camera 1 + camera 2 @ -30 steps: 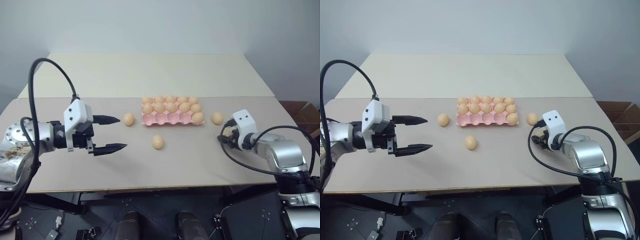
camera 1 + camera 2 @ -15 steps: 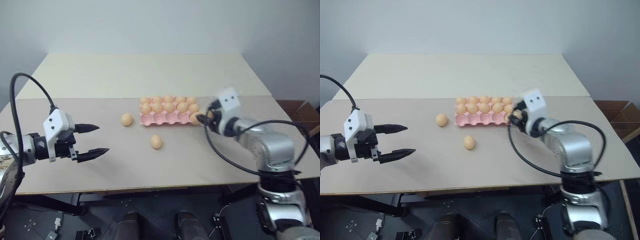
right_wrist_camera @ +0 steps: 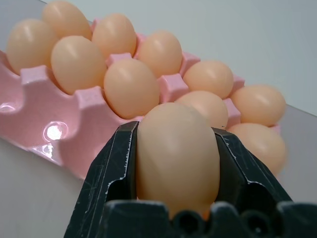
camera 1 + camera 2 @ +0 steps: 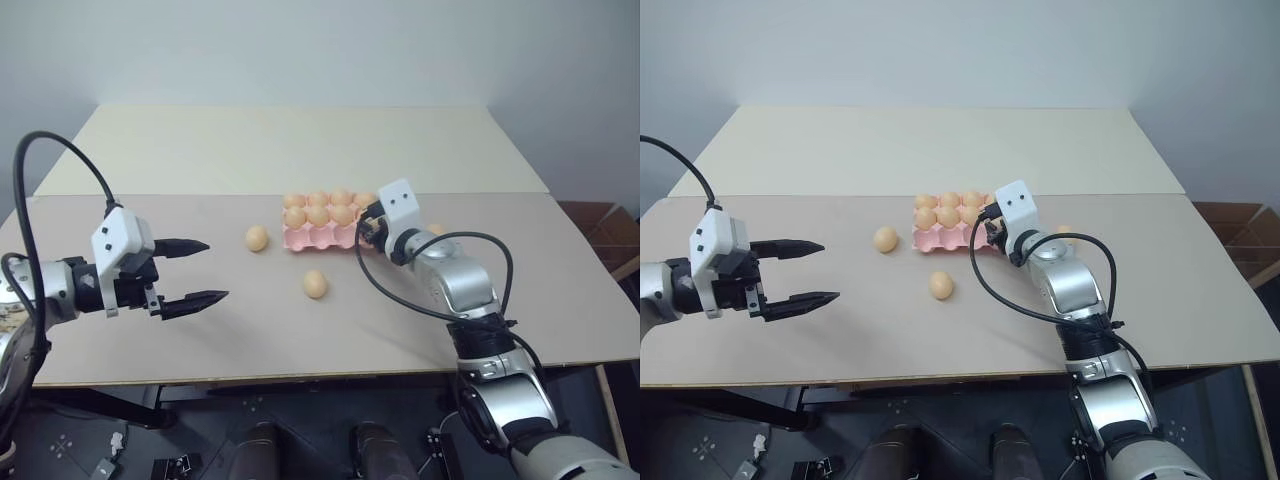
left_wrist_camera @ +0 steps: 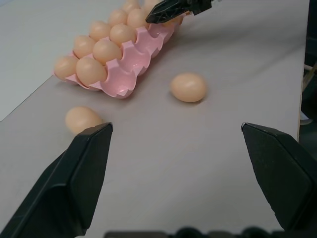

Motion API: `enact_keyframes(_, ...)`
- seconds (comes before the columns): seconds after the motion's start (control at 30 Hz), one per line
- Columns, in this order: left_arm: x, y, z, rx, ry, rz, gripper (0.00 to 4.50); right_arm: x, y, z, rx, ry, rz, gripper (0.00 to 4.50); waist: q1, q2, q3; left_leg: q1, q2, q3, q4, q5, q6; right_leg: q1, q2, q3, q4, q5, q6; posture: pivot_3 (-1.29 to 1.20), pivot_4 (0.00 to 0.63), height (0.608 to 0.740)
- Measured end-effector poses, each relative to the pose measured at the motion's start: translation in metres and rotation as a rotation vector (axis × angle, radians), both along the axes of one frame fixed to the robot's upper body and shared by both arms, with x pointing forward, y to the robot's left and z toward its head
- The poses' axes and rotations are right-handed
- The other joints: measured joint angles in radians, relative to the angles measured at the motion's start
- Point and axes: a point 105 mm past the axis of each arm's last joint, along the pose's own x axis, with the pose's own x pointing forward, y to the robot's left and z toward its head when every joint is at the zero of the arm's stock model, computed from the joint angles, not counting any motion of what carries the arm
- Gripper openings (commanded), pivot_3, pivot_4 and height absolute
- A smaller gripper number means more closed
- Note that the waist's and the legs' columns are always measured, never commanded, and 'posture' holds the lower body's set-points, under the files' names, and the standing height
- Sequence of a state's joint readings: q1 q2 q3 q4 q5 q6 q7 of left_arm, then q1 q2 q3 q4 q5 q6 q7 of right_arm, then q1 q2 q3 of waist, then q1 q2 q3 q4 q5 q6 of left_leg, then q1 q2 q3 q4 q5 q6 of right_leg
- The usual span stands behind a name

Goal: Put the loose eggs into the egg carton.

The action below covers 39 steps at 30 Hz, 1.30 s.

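The pink egg carton (image 4: pixel 318 239) lies mid-table, its two back rows filled with eggs and its front cups bare but for the right end one. My right gripper (image 3: pixel 176 136) is shut on a pale orange egg (image 3: pixel 176 158) and hovers just above the carton's front right corner (image 4: pixel 366 226). One loose egg (image 4: pixel 257 238) lies left of the carton, and another (image 4: pixel 315 284) lies in front of it. A third loose egg (image 4: pixel 433 229) peeks out from behind my right arm. My left gripper (image 4: pixel 213 270) stands open and holds nothing, well to the left of the carton; both near eggs lie ahead of it (image 5: pixel 188 87).
A second pale table (image 4: pixel 300 140) adjoins at the back, with a seam running behind the carton. A cardboard box (image 4: pixel 600 225) stands on the floor at the far right. The table's front edge (image 4: pixel 300 378) runs close below both arms.
My right gripper has closed on an egg right of the carton, lifted it and swung left to the carton's front right corner. The left gripper stays open, about where it was.
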<state>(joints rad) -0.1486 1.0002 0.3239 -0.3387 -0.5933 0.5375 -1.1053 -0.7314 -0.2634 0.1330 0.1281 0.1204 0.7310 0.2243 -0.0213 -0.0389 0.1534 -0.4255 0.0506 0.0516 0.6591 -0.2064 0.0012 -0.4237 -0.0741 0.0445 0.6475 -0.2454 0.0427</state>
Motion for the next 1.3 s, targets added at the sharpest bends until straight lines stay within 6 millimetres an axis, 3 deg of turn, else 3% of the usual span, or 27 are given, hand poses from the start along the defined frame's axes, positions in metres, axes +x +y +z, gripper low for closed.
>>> enact_keyframes(0.2, 0.001, -0.002, 0.001, 0.001, 0.000, -0.007, 4.50, 0.001, 0.006, -0.007, 0.023, 0.032, 0.015, 1.79, -0.005, 0.000, 0.000, 0.000, 0.000, 0.000, 0.000, 0.000, 0.000, 0.000, 0.000, 0.000, 0.000, 0.000, 0.000, 0.00, 0.150, 0.740)
enact_keyframes(0.47, 0.003, -0.007, 0.002, -0.003, -0.007, -0.023, 4.50, 0.007, 0.008, -0.006, 0.019, 0.029, 0.009, 4.49, -0.013, 0.000, 0.000, 0.000, 0.000, 0.000, 0.000, 0.000, 0.000, 0.000, 0.000, 0.000, 0.000, 0.000, 0.000, 0.00, 0.150, 0.740)
enact_keyframes(0.67, 0.001, -0.013, 0.004, -0.029, -0.001, -0.034, 4.50, -0.009, -0.008, 0.032, 0.097, -0.073, 0.001, 4.49, -0.011, 0.000, 0.000, 0.000, 0.000, -0.001, 0.000, 0.000, 0.000, 0.000, 0.000, -0.001, 0.000, 0.000, 0.000, 0.00, 0.150, 0.740)
enact_keyframes(0.77, -0.001, -0.019, 0.006, -0.050, 0.000, -0.049, 4.50, -0.023, -0.023, 0.040, 0.124, -0.086, -0.024, 4.49, -0.010, 0.000, 0.000, 0.000, 0.000, -0.001, 0.000, 0.000, 0.000, 0.000, 0.000, -0.001, 0.000, 0.000, 0.000, 0.00, 0.150, 0.740)
enact_keyframes(1.07, 0.003, -0.053, 0.010, -0.059, 0.007, -0.149, 4.50, -0.038, -0.086, 0.040, 0.027, -0.052, -0.230, 4.49, -0.003, 0.000, 0.000, 0.001, 0.000, -0.001, 0.000, 0.000, 0.000, 0.001, 0.001, 0.000, 0.000, 0.000, 0.000, 0.00, 0.150, 0.740)
enact_keyframes(1.3, 0.014, -0.075, 0.010, -0.034, 0.009, -0.219, 4.50, -0.016, -0.113, 0.017, 0.013, 0.093, -0.285, 4.49, -0.008, 0.000, 0.000, 0.001, -0.001, -0.001, 0.000, 0.000, 0.000, 0.001, 0.001, 0.001, 0.000, 0.000, 0.000, 0.00, 0.150, 0.740)
